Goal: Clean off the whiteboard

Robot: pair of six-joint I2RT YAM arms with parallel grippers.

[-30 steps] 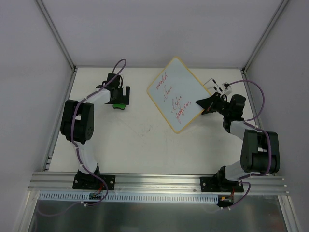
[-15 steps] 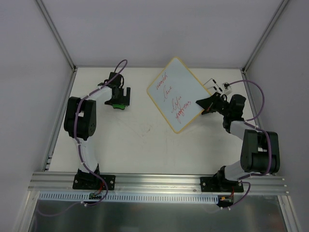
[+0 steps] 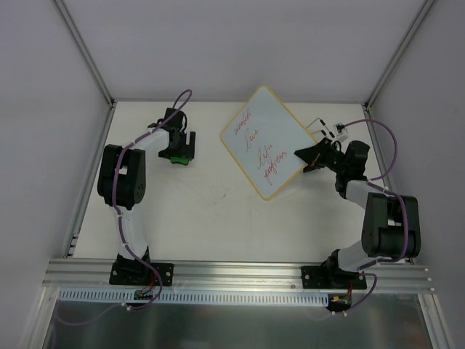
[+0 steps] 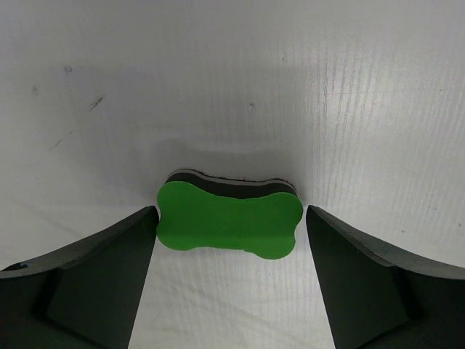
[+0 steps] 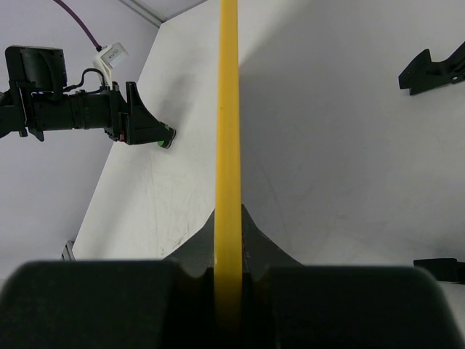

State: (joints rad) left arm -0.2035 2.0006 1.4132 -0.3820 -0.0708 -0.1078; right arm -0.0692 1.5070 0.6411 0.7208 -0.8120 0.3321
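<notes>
The whiteboard [image 3: 261,142], white with a tan frame and red handwriting, stands tilted at the back middle of the table. My right gripper [image 3: 309,156] is shut on its right edge. In the right wrist view the yellow frame edge [image 5: 228,109] runs between the closed jaws of the right gripper [image 5: 228,218]. Black clips [image 5: 434,69] show on the board's side. The green eraser [image 4: 229,224] lies flat on the table between the open jaws of my left gripper [image 4: 231,240]. It also shows in the top view [image 3: 178,161] under the left gripper [image 3: 179,151].
A small white and black part [image 3: 325,130] sits behind the right gripper near the back right corner. Grey walls enclose the table on three sides. An aluminium rail [image 3: 240,273] runs along the near edge.
The left arm's elbow has shifted slightly and its gripper has settled around the eraser. The right arm and the whiteboard have not moved.
</notes>
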